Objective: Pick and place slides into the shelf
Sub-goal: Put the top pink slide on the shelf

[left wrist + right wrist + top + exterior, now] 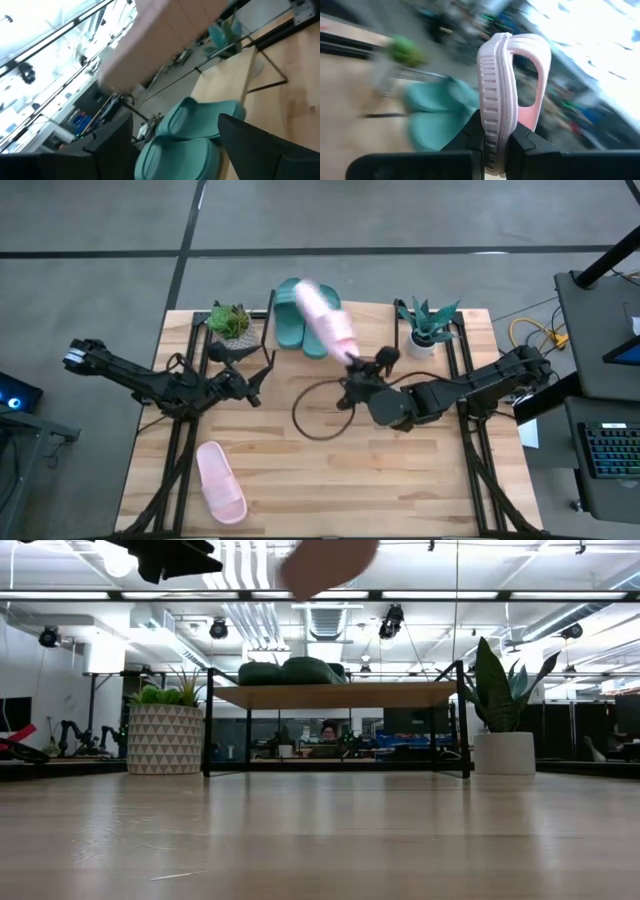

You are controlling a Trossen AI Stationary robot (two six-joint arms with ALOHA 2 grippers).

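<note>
Two teal slides (293,320) lie side by side on the shelf (330,695), along its left half. My right gripper (352,366) is shut on one pink slide (322,318), which is held high over the table in front of the shelf and reaches over the teal pair. In the low view that pink slide (330,560) is above shelf height. The other pink slide (220,482) lies flat on the table near its near-left corner. My left gripper (255,388) is open in the air left of centre, touching nothing. Its wrist view looks at the teal slides (185,135). My right gripper pinches the pink slide between its two fingers (470,137) at the slide's near end, on a pale ribbed band (492,117). I cannot tell whether that band is the strap or the sole. The slide is lifted clear and runs away from the fingers toward the shelf.
A potted green plant (232,322) stands at the shelf's left end and a spiky plant in a white pot (430,328) at its right end. A loop of black cable (320,415) hangs from my right arm over the table's middle. The shelf top (400,695) right of the teal slides is bare.
</note>
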